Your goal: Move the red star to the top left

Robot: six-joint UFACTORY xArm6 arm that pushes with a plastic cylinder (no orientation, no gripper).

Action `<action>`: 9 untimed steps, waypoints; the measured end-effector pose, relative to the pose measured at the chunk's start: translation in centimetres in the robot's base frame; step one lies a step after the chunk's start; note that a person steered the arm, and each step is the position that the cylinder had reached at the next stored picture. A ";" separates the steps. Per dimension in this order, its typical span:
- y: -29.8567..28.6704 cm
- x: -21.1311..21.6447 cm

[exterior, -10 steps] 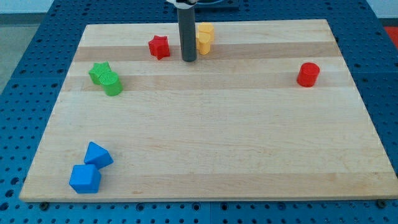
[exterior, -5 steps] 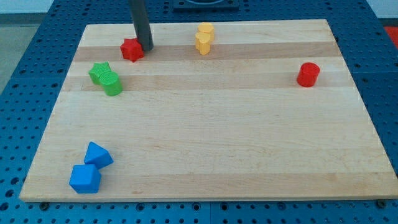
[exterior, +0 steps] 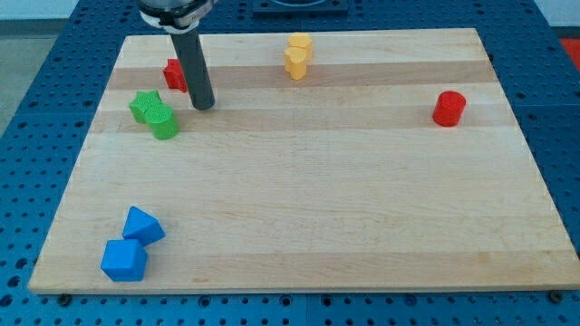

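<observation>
The end effector, a plain dark rod w/ no jaws and holding nothing, sets my tip (exterior: 203, 105) on the wooden table (exterior: 308, 199) just right of and below the red star (exterior: 173, 74), which sits near the view's top left, partly hidden behind the rod. Two green blocks (exterior: 154, 114), touching, lie just left of the tip. Two stacked-looking yellow blocks (exterior: 297, 55) sit at top centre; a red cylinder (exterior: 449, 108) at right; two blue blocks (exterior: 132, 244) touching at bottom left.
</observation>
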State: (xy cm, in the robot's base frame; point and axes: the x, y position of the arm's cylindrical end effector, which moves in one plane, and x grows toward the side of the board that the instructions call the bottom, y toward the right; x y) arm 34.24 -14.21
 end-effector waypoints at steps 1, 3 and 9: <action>0.8 -0.9; -0.5 -2.5; -1.2 -2.9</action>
